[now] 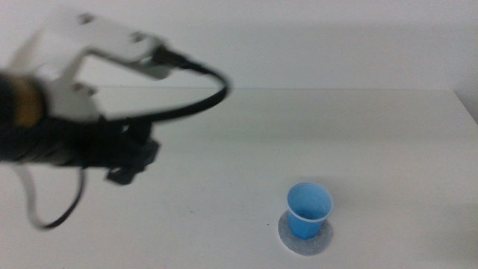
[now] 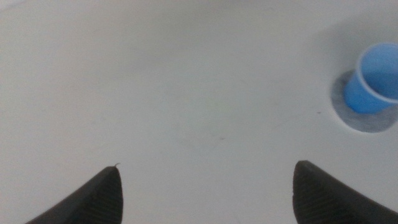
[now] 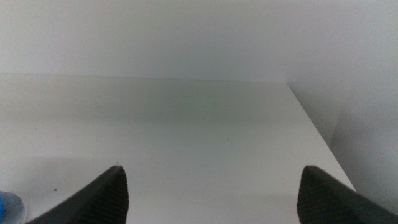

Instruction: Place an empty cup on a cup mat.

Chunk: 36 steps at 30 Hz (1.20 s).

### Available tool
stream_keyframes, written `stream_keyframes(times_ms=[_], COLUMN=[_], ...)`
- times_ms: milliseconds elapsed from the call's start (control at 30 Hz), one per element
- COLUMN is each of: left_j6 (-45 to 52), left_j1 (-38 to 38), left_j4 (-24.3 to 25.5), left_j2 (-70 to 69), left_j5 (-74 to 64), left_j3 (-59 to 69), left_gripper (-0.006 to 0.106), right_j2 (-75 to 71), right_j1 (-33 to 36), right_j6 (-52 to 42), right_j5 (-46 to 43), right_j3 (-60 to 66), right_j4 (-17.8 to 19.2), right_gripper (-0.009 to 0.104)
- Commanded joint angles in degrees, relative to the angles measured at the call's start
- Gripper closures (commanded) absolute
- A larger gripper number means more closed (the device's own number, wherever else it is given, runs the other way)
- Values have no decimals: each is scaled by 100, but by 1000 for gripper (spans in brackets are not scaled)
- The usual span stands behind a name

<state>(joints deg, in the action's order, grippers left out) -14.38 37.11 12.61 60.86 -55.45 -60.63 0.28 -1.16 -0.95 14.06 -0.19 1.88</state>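
Observation:
The blue cup [image 1: 308, 209] stands upright on the round grey cup mat [image 1: 306, 237] at the front right of the table. It looks empty. Both also show in the left wrist view, the cup [image 2: 375, 82] on the mat [image 2: 367, 119]. My left gripper [image 1: 128, 166] is raised over the left side of the table, well to the left of the cup; its jaws are wide apart and hold nothing [image 2: 205, 193]. My right gripper [image 3: 211, 196] is open and empty, out of the middle view. A sliver of the cup [image 3: 7, 208] shows in the right wrist view.
The white table [image 1: 358, 134] ends at a right edge [image 3: 317, 130] with a pale wall behind. A dark cable [image 1: 202, 97] loops off the left arm.

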Motion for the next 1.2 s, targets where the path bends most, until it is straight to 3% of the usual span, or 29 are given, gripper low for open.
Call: stream_keyframes(times_ms=[0, 67, 300, 533, 700, 933, 1100, 1167], left_j6=[-60, -48, 1323, 1438, 1438, 1438, 1438, 1438], left_j1=[-169, -559, -2522, -3746, -3941, -3930, -3812, -3652], left_j4=[133, 150, -1261, -1351, -1360, -1912, -1261, -1261], left_j2=[-544, -956, -2947, -4861, -5850, -6086, -6086, -6086], left_j5=[422, 856, 2427, 3588, 4388, 4993, 5066, 5206], left_j3=[492, 1013, 3041, 4708, 5507, 6063, 6063, 6063], left_gripper=[7, 7, 7, 7, 7, 7, 7, 7], right_j2=[-28, -28, -28, -28, -28, -28, -28, -28], right_j1=[15, 15, 15, 15, 15, 15, 15, 15], right_j6=[-23, -23, -23, -23, -23, -23, -23, -23], right_j5=[-42, -42, -42, -42, -42, -42, -42, -42], right_j3=[19, 19, 19, 19, 19, 19, 19, 19], right_j4=[34, 34, 34, 34, 34, 34, 34, 34], right_gripper=[2, 2, 2, 2, 2, 2, 2, 2])
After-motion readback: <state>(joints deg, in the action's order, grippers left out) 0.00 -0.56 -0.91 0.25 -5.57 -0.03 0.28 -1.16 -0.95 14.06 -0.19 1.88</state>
